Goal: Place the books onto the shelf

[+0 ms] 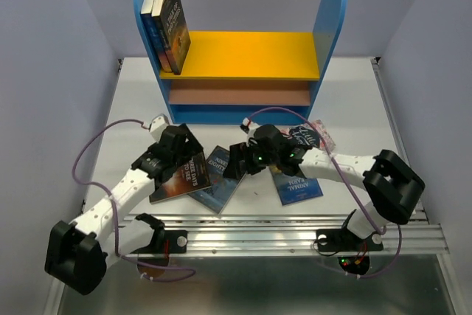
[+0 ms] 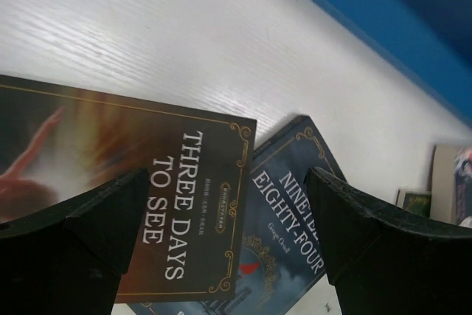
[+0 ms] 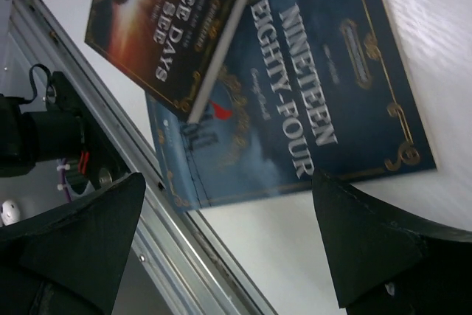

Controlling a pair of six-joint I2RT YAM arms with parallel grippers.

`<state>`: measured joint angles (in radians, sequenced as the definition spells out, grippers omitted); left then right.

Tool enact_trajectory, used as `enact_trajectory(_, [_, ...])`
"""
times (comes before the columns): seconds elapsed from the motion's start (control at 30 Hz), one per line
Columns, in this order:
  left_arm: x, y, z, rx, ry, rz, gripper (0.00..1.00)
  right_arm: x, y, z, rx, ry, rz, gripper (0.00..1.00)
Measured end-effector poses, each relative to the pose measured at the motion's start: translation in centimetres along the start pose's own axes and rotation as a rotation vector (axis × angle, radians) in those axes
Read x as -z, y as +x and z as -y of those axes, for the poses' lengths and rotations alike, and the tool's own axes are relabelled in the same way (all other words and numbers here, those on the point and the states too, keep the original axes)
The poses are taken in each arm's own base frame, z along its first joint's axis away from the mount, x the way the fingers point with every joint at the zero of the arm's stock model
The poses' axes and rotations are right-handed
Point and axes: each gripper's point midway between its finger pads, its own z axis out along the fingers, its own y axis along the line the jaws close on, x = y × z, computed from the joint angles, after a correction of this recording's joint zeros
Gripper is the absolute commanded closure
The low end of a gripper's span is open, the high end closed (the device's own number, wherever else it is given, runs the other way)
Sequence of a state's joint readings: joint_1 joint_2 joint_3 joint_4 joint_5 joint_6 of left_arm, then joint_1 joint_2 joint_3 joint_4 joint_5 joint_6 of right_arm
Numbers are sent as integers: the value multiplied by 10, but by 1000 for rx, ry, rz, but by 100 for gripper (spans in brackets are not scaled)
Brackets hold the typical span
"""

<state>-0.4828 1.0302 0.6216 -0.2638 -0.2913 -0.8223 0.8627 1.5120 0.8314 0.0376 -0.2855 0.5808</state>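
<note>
The shelf [image 1: 243, 53] stands at the back of the table, and two books [image 1: 167, 23] lean at the left of its yellow upper board. On the table lie a brown book [image 1: 184, 178] [image 2: 147, 160] [image 3: 162, 20] overlapping a dark blue book [image 1: 220, 182] [image 2: 287, 212] [image 3: 310, 86], a teal-blue book [image 1: 299, 182] and a pinkish one [image 1: 318, 136]. My left gripper [image 1: 188, 154] [image 2: 227, 182] hovers open over the seam of the brown and dark blue books. My right gripper [image 1: 234, 164] [image 3: 228, 182] is open above the dark blue book's right edge, holding nothing.
A metal rail [image 1: 280, 230] [image 3: 147, 189] runs along the table's near edge, just below the books. Purple cables [image 1: 87, 154] loop beside both arms. The shelf's blue base [image 2: 383, 12] lies beyond the left gripper. Grey walls close in left and right.
</note>
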Motion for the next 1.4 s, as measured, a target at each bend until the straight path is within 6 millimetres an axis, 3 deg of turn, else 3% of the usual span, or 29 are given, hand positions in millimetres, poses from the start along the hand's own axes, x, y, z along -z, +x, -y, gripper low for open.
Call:
enact_trajectory(0.13, [19, -28, -25, 169, -65, 108, 1, -23, -20, -19, 60, -50, 5, 0])
enact_trajectory(0.2, [19, -30, -43, 238, -116, 125, 1, -34, -32, -22, 87, -57, 17, 0])
enact_trajectory(0.4, [4, 3, -93, 335, -266, 46, 1, -84, -68, -38, 153, -118, 20, 0])
enact_trajectory(0.57, [-8, 13, -116, 398, -349, -1, 1, -117, -75, -38, 216, -149, -12, 0])
enact_trajectory(0.8, [-15, 7, -118, 435, -345, 15, 1, -141, -74, -32, 268, -151, -64, 0])
enact_trajectory(1.03, [-16, 5, -117, 447, -337, 24, 1, -159, -59, -19, 246, -142, -127, 0])
enact_trajectory(1.4, [-16, 5, -117, 456, -338, 26, 1, -152, -50, -32, 144, -213, -194, 2])
